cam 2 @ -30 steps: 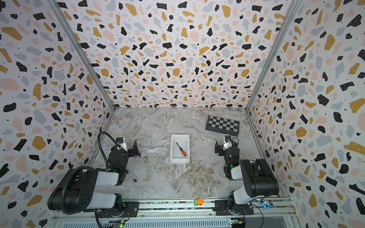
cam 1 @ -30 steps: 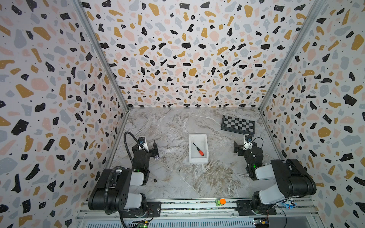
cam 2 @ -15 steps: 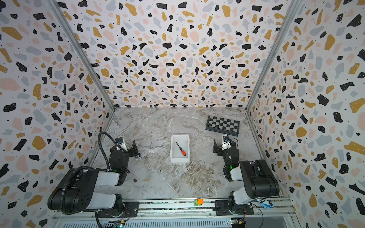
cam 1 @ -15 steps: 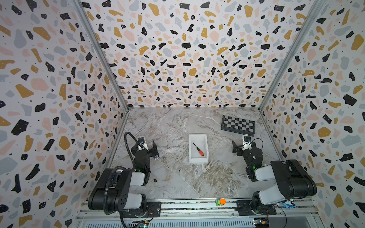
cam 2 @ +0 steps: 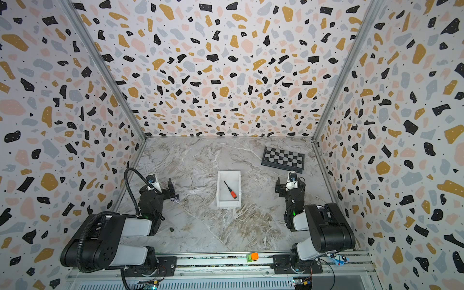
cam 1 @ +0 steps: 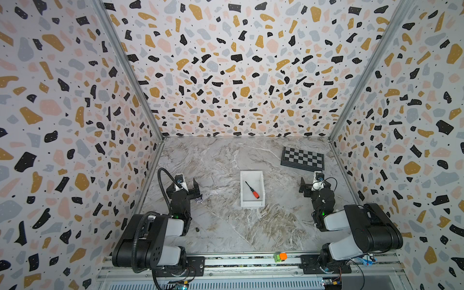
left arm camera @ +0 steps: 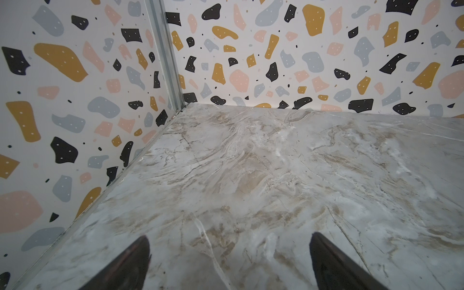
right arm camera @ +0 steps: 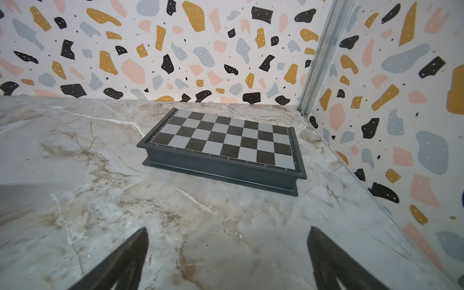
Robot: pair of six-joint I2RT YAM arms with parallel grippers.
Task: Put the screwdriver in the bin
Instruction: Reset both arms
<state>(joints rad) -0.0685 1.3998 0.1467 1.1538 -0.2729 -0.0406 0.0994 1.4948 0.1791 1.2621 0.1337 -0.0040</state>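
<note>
Item 1, screwdriver [cam 1: 252, 190] [cam 2: 230, 190]: lies flat inside the bin [cam 1: 256, 178] [cam 2: 233, 177], on its white floor, seen in both top views. It is set diagonally. The thin dark shaft points to the bin's far-left corner and the red-orange handle to the near-right corner. Handle end is close to the right-hand wall; contact w/ that wall cannot be told.

Item 2, bin: upright on the marble tabletop [cam 1: 221, 160], approx. centre, between the two arms, long side running front to back.

Item 3, left gripper [left arm camera: 229, 239]: fingers stand wide apart, w/ only bare tabletop between them in the wrist view, so nothing is held. It sits low, left of the bin and well apart from it, facing the far-left corner of the enclosure.

Item 4, right gripper [right arm camera: 228, 229]: fingers also wide apart, bare tabletop between them, nothing held. It is right of the bin and well apart from it, facing the checkerboard [right arm camera: 226, 140].

Item 5, checkerboard: lies flat at the far-right of the tabletop, near the right wall, apart from bin and gripper.

Item 6, misc.: an orange-and-green block [cam 1: 280, 256] sits on the front rail [cam 1: 238, 261], between the arm bases and nearer the right one. A dark speck [cam 1: 197, 229] is on the tabletop beside the left arm. A small scrap [cam 1: 199, 200] lies just beside the left gripper, too small to ID.
</note>
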